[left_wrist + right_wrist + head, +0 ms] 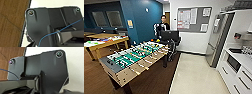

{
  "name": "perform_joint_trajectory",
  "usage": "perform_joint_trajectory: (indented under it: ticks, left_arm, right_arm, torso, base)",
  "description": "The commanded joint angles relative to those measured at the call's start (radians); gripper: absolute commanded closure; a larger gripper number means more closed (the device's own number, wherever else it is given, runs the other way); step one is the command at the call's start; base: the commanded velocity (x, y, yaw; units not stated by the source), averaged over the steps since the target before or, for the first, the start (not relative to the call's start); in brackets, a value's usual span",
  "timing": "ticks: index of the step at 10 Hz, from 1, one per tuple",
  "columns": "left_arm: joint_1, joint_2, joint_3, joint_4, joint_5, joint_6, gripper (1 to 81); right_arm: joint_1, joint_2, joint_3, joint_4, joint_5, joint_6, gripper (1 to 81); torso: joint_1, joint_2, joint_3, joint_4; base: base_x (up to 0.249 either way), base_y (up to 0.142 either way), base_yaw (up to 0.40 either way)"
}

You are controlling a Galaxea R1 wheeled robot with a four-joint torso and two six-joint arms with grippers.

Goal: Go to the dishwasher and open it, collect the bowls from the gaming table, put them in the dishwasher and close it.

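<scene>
Table football first: the gaming table [135,58] with its green field and rows of rods stands left of centre in the head view, on the dark wood floor [94,80], its near corner and legs cut off by the frame's lower edge. Something yellow and something orange sit at its far end, too blurred to name as bowls. Behind it, a person [163,25] in dark clothes stands beside a black screen [169,35], partly hidden by it. Far left, a yellow wooden-topped table [102,41] carries colourful clutter that cannot be made out. On the white wall hangs a grey noticeboard [194,18] pinned with papers; none of the print is readable. To the right stands a stainless-steel fridge [217,37], with a white counter [244,58] and white drawers [239,80] running on beyond it, and a dark oven-like front [233,63] set in the cabinets; nothing there can be picked out as a dishwasher front. A pale floor [196,77] stretches between table and cabinets. Both wrist views show the robot's own dark plate over the wood-to-pale floor boundary, a thin blue cable [53,33] crossing the left one. The jaws of either gripper cannot be made out, so open or closed, holding or not, I cannot tell.
</scene>
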Motion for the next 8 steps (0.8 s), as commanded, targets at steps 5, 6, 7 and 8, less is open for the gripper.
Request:
perform_joint_trajectory:
  ticks: [5,6,7,8]
  left_arm:
    - [-0.043,-0.006,-0.005,0.01,0.052,0.015,1.0]
    - [-0.044,-0.004,-0.005,0.01,0.052,0.016,1.0]
    - [-0.044,-0.004,-0.006,0.01,0.052,0.016,1.0]
    - [-0.044,-0.002,-0.005,0.01,0.052,0.018,1.0]
  right_arm:
    - [0.039,0.003,0.019,-0.036,-0.092,-0.067,1.0]
    - [0.042,0.005,0.021,-0.033,-0.092,-0.064,1.0]
    - [0.045,0.003,0.02,-0.032,-0.092,-0.064,1.0]
    - [0.045,0.002,0.015,-0.032,-0.092,-0.064,1.0]
  torso:
    - [0.0,0.0,0.0,0.0]
    - [0.0,0.0,0.0,0.0]
    - [0.0,0.0,0.0,0.0]
    - [0.0,0.0,0.0,0.0]
  base:
    - [0.0,0.0,0.356]
    - [0.0,0.0,0.356]
    - [0.0,0.0,0.356]
    - [0.0,0.0,0.356]
